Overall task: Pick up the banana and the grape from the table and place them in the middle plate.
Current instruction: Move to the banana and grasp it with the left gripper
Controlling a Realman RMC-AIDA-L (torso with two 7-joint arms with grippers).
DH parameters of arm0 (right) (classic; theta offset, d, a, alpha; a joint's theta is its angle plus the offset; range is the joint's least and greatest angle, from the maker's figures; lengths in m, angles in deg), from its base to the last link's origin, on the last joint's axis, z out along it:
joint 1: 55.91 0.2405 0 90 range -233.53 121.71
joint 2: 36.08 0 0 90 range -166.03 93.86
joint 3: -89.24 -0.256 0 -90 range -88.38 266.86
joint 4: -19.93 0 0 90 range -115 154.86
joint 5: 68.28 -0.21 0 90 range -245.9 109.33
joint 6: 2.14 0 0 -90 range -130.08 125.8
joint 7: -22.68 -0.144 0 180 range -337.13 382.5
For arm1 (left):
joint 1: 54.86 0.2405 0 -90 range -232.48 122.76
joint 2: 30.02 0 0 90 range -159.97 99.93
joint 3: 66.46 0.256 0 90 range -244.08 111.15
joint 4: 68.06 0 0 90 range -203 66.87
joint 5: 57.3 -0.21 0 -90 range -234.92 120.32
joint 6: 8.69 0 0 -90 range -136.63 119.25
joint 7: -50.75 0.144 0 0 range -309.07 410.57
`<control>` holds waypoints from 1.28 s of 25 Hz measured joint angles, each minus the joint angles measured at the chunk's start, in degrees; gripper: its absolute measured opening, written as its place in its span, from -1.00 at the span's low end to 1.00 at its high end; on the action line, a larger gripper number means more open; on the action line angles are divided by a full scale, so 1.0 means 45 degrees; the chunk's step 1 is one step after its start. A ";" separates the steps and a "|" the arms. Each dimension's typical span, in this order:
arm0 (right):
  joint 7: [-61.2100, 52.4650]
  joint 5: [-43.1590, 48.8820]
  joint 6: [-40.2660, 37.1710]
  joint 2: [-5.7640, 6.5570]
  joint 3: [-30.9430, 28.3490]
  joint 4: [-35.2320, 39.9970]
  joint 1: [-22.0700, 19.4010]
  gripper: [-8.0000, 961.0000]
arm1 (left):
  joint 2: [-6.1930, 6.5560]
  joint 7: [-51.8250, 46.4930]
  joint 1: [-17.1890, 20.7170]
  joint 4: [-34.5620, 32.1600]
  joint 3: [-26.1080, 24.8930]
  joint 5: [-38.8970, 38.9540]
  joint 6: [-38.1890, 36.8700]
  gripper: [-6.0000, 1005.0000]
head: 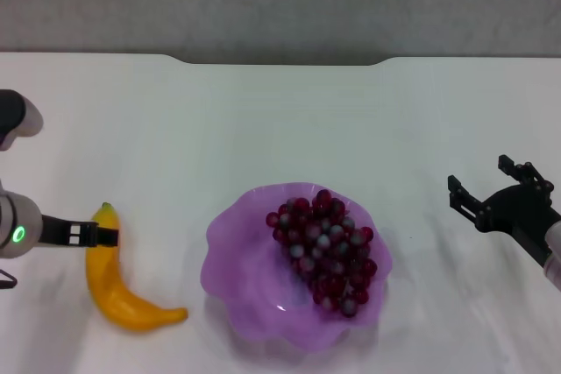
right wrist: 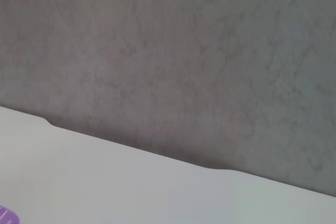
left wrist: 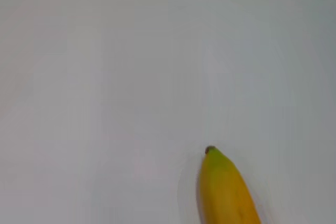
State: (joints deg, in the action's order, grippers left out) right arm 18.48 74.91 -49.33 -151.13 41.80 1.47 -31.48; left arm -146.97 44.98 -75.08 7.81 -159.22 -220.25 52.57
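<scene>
One banana (head: 123, 291), one grape bunch (head: 326, 251), one purple plate (head: 237, 273) — one white table (head: 263, 120), two hands — left (head: 98, 236), right (head: 500, 190).

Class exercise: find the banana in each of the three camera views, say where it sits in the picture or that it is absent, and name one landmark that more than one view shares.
Head view: the banana lies on the table at lower left, left of the middle plate.
Left wrist view: only its green-tipped end shows, at the lower edge.
Right wrist view: not in it.
Shared landmark: the table's notched far edge.
</scene>
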 joint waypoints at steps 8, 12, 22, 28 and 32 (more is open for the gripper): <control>-0.0004 -0.0061 0.0000 0.0000 -0.0006 0.0001 0.0001 0.79 | -0.0058 -0.0754 -0.0335 -0.0576 0.0809 0.0277 -0.0422 0.77; -0.0004 -0.0047 -0.0001 0.0000 -0.0006 -0.0030 0.0002 0.79 | -0.0045 -0.1042 -0.0848 -0.1682 0.0958 0.0179 -0.1042 0.77; -0.0004 -0.0006 -0.0001 0.0000 -0.0007 -0.0174 -0.0005 0.79 | 0.0005 -0.1136 -0.1174 -0.3323 0.0613 -0.0220 -0.2180 0.77; -0.0004 -0.0008 -0.0001 0.0000 -0.0006 -0.0175 -0.0006 0.79 | -0.0041 -0.1140 -0.1278 -0.3396 0.0776 -0.0264 -0.2110 0.76; -0.0004 -0.0016 -0.0001 0.0000 -0.0006 -0.0160 0.0001 0.79 | -0.0047 -0.1250 -0.1290 -0.3402 0.0787 -0.0245 -0.2065 0.75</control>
State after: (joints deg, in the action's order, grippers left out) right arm 18.46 74.84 -49.34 -151.13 41.78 0.74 -31.48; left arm -147.18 39.36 -80.88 -7.49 -155.68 -221.35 43.27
